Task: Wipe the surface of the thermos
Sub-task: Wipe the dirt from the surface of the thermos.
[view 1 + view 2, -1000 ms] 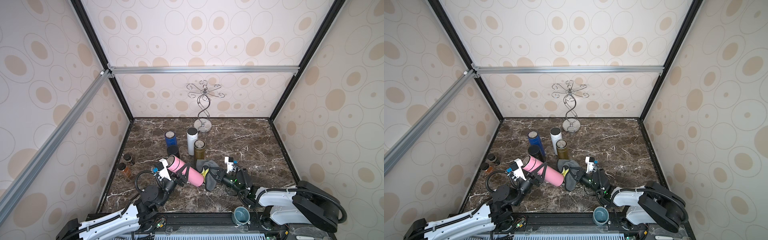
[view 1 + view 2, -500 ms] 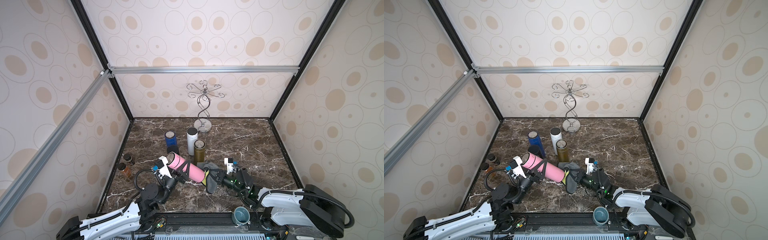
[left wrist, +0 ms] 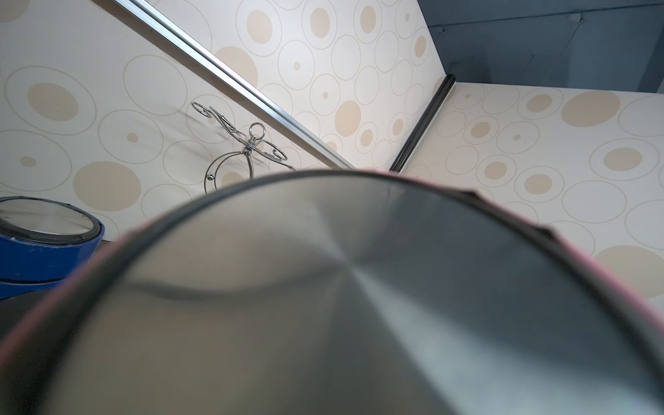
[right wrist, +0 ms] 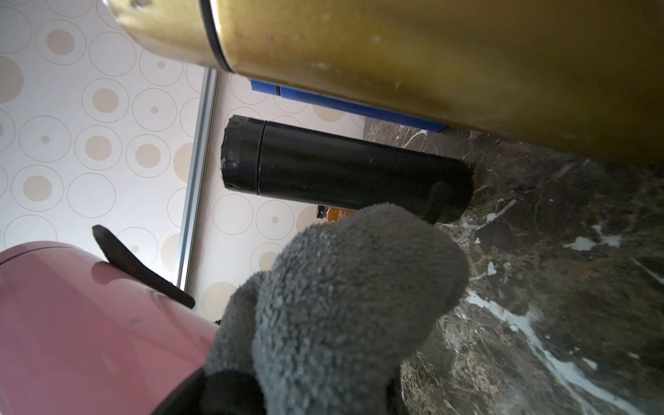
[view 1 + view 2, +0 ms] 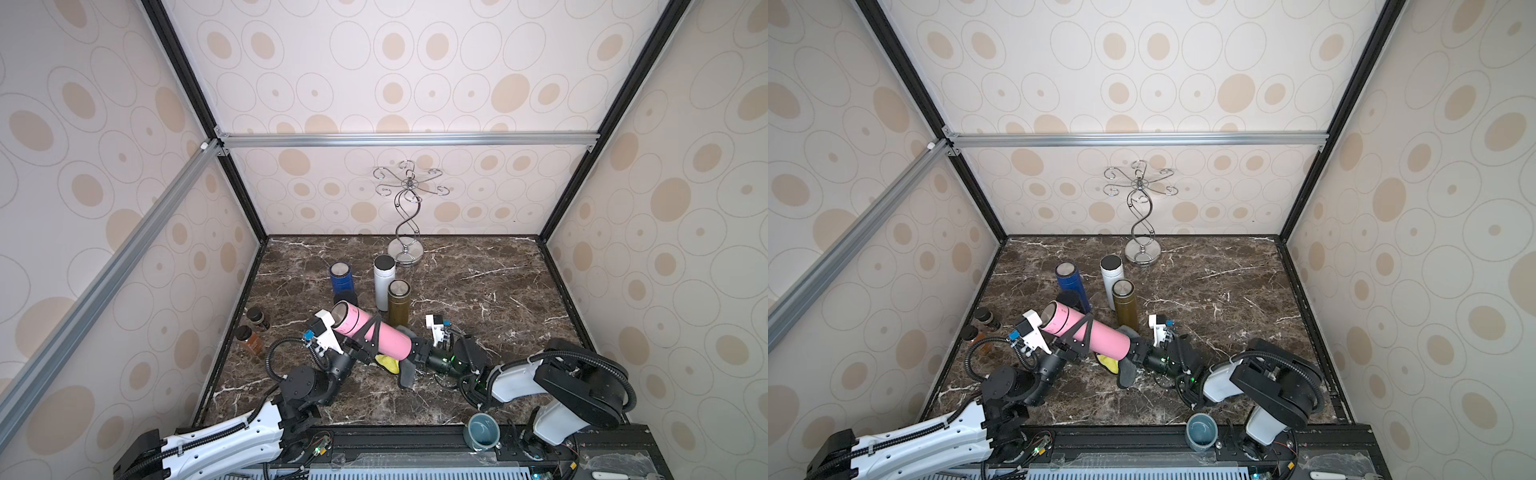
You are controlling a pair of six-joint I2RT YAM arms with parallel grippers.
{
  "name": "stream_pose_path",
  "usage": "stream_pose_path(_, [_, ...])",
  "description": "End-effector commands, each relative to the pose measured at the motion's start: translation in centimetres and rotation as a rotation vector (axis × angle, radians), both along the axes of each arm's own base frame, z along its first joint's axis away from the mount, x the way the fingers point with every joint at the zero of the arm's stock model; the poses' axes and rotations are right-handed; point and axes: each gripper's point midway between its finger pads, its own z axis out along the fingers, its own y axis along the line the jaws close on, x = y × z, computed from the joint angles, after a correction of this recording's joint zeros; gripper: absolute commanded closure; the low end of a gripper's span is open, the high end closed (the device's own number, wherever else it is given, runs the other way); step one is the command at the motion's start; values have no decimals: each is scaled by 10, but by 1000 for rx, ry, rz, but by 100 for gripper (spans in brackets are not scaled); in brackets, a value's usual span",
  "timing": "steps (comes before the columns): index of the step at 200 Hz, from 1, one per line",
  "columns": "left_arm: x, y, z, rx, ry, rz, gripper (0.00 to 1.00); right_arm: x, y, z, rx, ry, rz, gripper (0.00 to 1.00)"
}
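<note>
Left gripper point(image 5: 368, 337) is clamping the thermos point(image 5: 353, 325); right gripper point(image 5: 417, 358), pinching the cloth point(image 4: 341, 287) at its lower end, is probably risking pushing it loose.

Pink thermos point(image 5: 395, 341), grey cloth point(image 4: 341, 287), gold flask point(image 5: 398, 307), blue flask point(image 5: 343, 283), brown marble table point(image 5: 478, 299) w/ white veins

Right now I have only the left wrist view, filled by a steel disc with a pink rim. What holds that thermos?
Observer: The left gripper is shut around the pink thermos, which is tilted, steel end raised.
Operator: Any cloth on it?
Observer: The right gripper holds a grey cloth at its lower end.
Operator: Anything close by?
Observer: A gold thermos stands upright just behind that end.
</note>
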Motion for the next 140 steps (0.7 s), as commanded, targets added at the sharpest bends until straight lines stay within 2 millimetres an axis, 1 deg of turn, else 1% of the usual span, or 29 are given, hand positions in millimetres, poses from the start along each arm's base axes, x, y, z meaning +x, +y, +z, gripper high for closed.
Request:
stream_pose_path(1, [0,8,23,-43,-37,32,100,-19,5,52,209,55,90,100])
stream_pose_path(19, [2,8,18,-25,-26,47,100,-23,-1,61,224,34,88,100])
stream_pose_path(41, [4,9,14,-6,-18,57,100,-25,-9,61,215,31,71,100])
stream_pose_path(61, [4,11,10,-3,-10,61,100,-26,-16,56,174,37,55,100])
stream_pose_path(79, [3,13,10,-5,-9,67,100,-26,-24,48,120,45,28,100])
stream_pose_path(122, [4,12,5,6,1,63,100,-30,-40,64,86,-19,2,100])
stream_pose_path(140, [4,8,5,-2,0,49,100,-30,-42,70,68,-41,3,100])
